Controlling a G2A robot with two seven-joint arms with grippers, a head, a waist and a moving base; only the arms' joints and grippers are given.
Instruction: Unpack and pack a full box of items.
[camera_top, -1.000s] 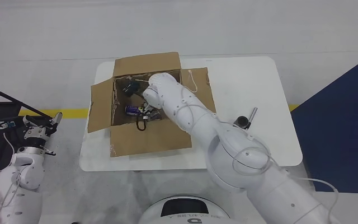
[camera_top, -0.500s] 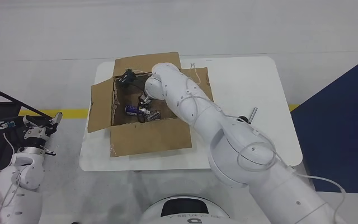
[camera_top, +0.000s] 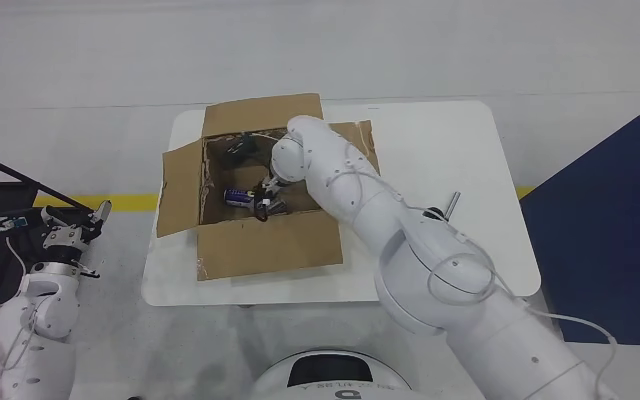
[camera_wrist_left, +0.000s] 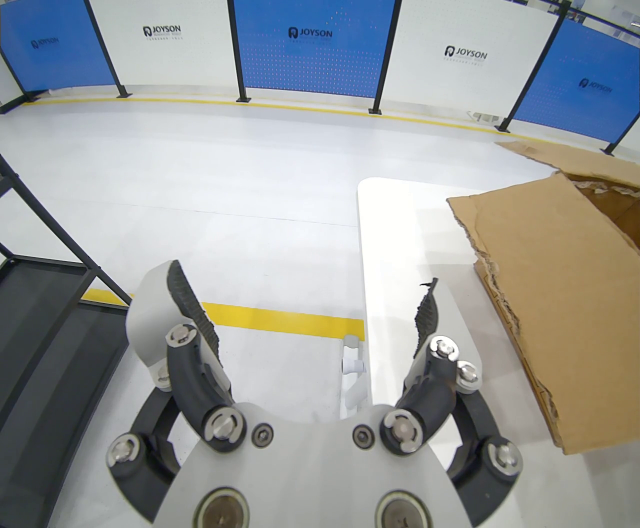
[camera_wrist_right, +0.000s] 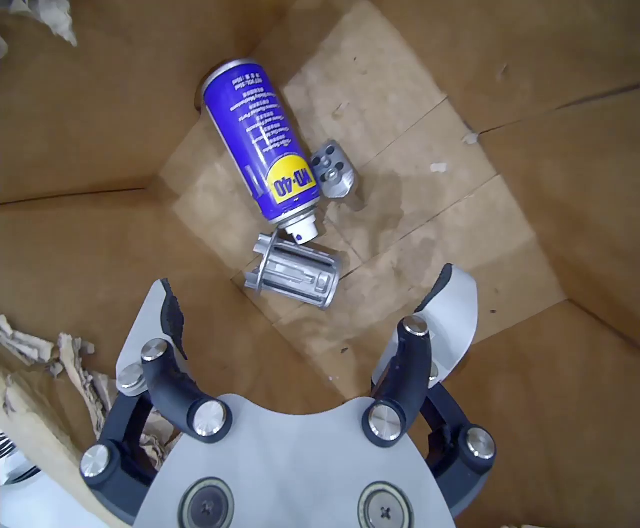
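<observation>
An open cardboard box (camera_top: 262, 250) stands on the white table (camera_top: 440, 150). On its floor lie a blue spray can (camera_wrist_right: 260, 140), a grey metal cylinder part (camera_wrist_right: 292, 272) and a small grey metal block (camera_wrist_right: 334, 168). My right gripper (camera_wrist_right: 307, 287) hangs open inside the box, just above the cylinder part, holding nothing. In the top view the right arm (camera_top: 330, 185) reaches into the box and hides much of its inside; the can (camera_top: 236, 196) peeks out beside it. My left gripper (camera_wrist_left: 305, 295) is open and empty, off the table's left side, over the floor.
A small dark cylindrical object (camera_top: 435, 214) lies on the table right of the box. The box's flaps (camera_top: 180, 190) are folded outward, with torn edges (camera_wrist_left: 492, 280). A black rack (camera_wrist_left: 45, 310) stands on the floor to the left.
The right arm has shifted only slightly over the box and its gripper has turned a little. The left arm has kept still.
</observation>
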